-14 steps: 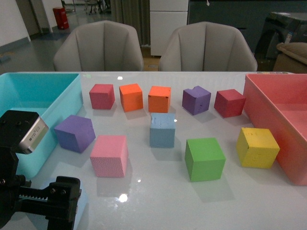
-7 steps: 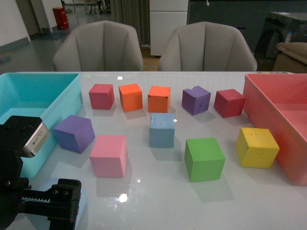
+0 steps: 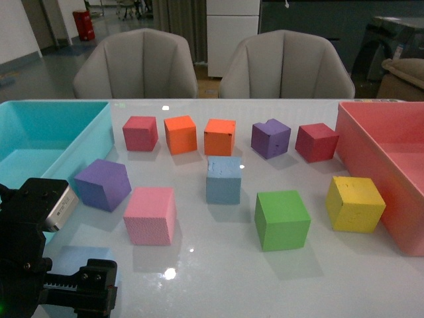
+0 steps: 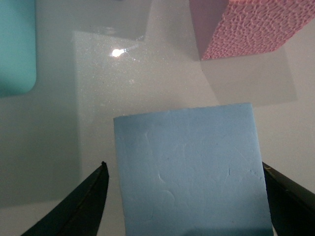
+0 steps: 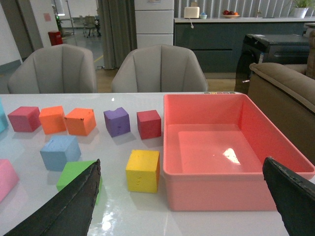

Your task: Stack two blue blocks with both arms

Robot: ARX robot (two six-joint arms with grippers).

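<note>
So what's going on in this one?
The robot's left hand hangs open over one blue block near the front left of the table. A finger sits on either side with a gap, so nothing is gripped yet. The other blue block sits on its own mid-table. The right hand is open and empty, up off the table, looking toward the pink bin. No stacking has been done.

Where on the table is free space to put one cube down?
The white tabletop is bare in front of the pink foam cube and the green foam cube. The far row of five foam cubes is crowded.
</note>
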